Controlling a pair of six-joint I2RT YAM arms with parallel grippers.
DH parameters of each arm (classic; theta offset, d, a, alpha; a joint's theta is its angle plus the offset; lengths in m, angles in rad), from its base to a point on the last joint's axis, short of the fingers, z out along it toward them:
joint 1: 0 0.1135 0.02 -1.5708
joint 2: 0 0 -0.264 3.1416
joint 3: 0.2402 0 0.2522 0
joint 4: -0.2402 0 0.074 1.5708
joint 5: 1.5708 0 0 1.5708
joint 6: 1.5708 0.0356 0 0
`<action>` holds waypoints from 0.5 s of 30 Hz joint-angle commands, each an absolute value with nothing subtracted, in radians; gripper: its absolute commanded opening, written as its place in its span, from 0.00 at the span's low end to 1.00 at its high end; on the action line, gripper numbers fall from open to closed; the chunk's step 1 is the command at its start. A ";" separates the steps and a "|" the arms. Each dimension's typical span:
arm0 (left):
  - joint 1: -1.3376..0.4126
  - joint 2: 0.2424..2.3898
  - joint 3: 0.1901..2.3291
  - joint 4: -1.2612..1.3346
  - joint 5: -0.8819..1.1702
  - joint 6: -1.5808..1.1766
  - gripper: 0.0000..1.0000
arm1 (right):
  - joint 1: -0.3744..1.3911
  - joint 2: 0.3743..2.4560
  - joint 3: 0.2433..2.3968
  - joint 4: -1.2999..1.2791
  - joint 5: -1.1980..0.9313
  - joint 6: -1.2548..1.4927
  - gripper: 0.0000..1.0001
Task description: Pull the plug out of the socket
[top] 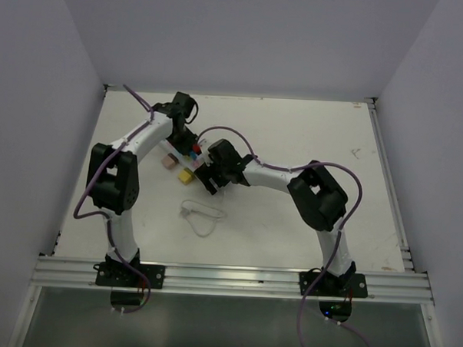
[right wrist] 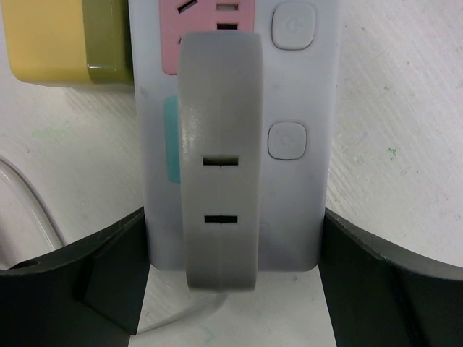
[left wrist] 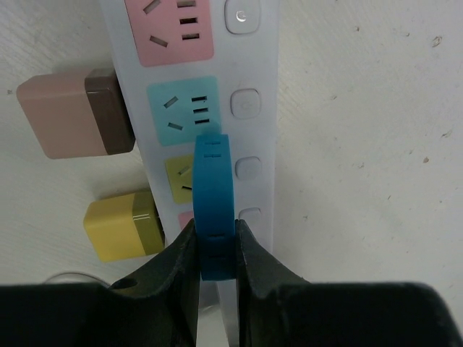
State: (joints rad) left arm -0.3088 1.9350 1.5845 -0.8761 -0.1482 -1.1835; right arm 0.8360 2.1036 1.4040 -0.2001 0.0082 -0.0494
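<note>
Toward the back left of the white bench (top: 295,130) lies the long white power strip with pastel outlet faces (left wrist: 253,58), its thin white cord (top: 201,214) looped nearer my bases. My left claw (left wrist: 215,231) is pinching a blue rectangular plug (left wrist: 214,181) over the strip's yellow outlet; I cannot tell whether it is seated. My right claw (right wrist: 235,217) presses against the strip's two long sides, with a grey rounded plug (right wrist: 219,108) standing between its fingers.
</note>
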 commanded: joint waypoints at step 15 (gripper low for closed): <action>-0.318 1.924 1.721 -0.795 -0.282 -1.032 0.00 | 0.874 2.287 1.330 -0.543 0.009 -0.107 0.00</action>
